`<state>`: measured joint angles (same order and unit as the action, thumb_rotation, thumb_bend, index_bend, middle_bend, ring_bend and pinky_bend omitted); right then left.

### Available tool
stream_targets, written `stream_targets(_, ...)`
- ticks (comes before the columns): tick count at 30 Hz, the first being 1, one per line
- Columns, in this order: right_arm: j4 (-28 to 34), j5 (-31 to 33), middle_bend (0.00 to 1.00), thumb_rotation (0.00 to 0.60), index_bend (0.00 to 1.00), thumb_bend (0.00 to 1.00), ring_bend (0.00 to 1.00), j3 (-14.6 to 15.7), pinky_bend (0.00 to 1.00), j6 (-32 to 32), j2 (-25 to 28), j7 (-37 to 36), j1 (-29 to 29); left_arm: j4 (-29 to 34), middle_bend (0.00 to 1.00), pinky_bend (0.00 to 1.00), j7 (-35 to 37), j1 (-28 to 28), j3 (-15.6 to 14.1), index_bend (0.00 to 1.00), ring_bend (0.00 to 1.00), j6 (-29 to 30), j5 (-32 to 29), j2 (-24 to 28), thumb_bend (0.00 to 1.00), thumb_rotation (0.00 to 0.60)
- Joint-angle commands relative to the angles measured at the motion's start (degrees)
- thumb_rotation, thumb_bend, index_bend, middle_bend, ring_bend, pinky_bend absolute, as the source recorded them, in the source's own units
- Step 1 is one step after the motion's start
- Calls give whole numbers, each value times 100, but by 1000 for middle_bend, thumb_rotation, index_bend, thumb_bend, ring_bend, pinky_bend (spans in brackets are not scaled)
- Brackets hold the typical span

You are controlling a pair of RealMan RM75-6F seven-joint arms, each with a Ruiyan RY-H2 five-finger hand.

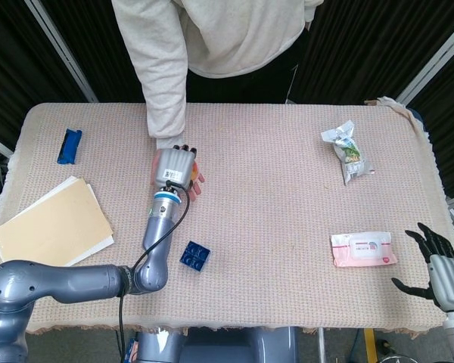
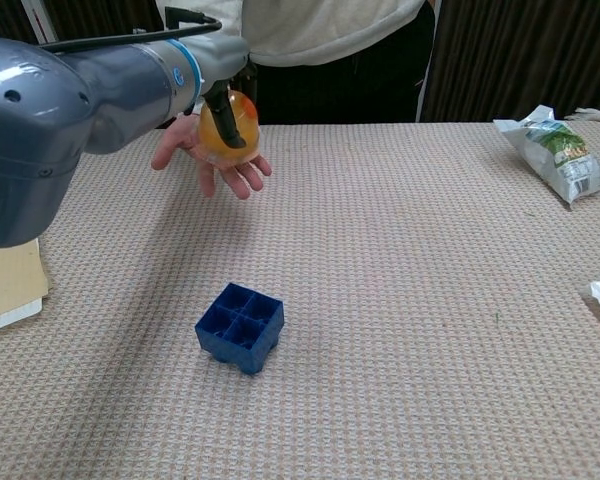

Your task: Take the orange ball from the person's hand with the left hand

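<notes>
The orange ball (image 2: 228, 130) sits over the person's upturned palm (image 2: 205, 160) left of the middle of the table. My left hand (image 2: 215, 75) comes down on it from above, and a dark finger (image 2: 225, 125) curls around the ball's front. In the head view my left hand (image 1: 174, 166) covers most of the ball; a sliver of it and the person's fingers (image 1: 197, 180) stick out past it. Whether the ball still touches the palm I cannot tell. My right hand (image 1: 437, 265) hovers off the table's near right corner with its fingers spread and nothing in it.
A blue gridded block (image 2: 240, 326) lies on the mat below the person's hand. A tan folder (image 1: 49, 227) and a blue packet (image 1: 69, 145) are at the left. A snack bag (image 1: 348, 151) and a wipes pack (image 1: 365, 249) lie on the right.
</notes>
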<state>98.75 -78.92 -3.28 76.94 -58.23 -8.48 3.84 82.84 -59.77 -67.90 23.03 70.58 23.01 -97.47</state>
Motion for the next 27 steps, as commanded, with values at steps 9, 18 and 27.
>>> stream_targets(9, -35, -32, 0, 600, 147, 74, 0, -5, 0, 96, -18, 73, -29, 2671, 581, 581, 616, 998, -739, 799, 527, 868, 1258, 1238, 593, 600)
stream_targets(18, 24, -95, 0, 600, 147, 74, 0, 6, 0, 327, -40, 260, -126, 4089, 581, 576, 1376, 2338, -2413, 801, 526, 1366, 3118, 2547, 595, 600)
stream_targets(27, 55, -42, 0, 600, 147, 74, 0, -32, 0, 464, -121, 451, -178, 3412, 550, 545, 2243, 3197, -3483, 790, 502, 1097, 4217, 2693, 593, 600)
